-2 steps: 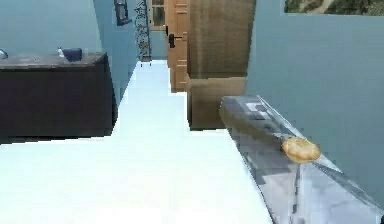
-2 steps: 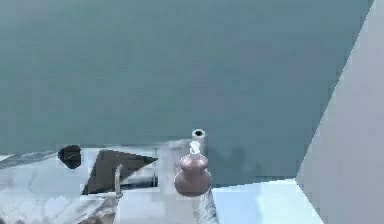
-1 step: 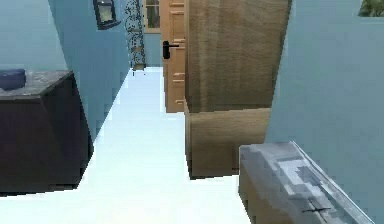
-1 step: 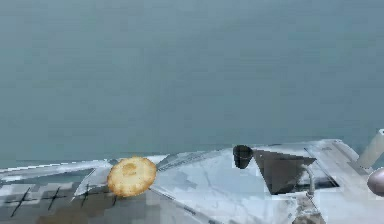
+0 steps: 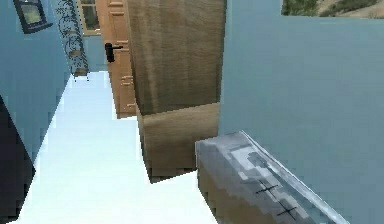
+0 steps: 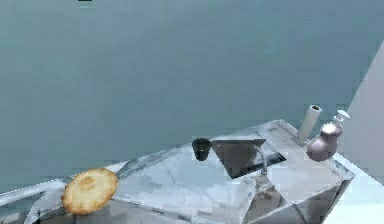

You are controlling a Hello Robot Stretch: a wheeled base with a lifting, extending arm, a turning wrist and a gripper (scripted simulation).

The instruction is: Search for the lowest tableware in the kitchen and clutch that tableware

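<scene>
Round loaf (image 6: 90, 190), dark cup (image 6: 201, 149) on counter (image 6: 170, 182)

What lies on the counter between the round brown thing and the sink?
A small dark cup stands there, close beside the sink; the countertop from it to the round brown thing is bare. The arm side view shows this.

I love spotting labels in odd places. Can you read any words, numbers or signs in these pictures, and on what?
None can be read.
The black marks on the countertop are crosses, not letters.
The framed picture, grey bottle and rounded jar bear no legible print.
</scene>
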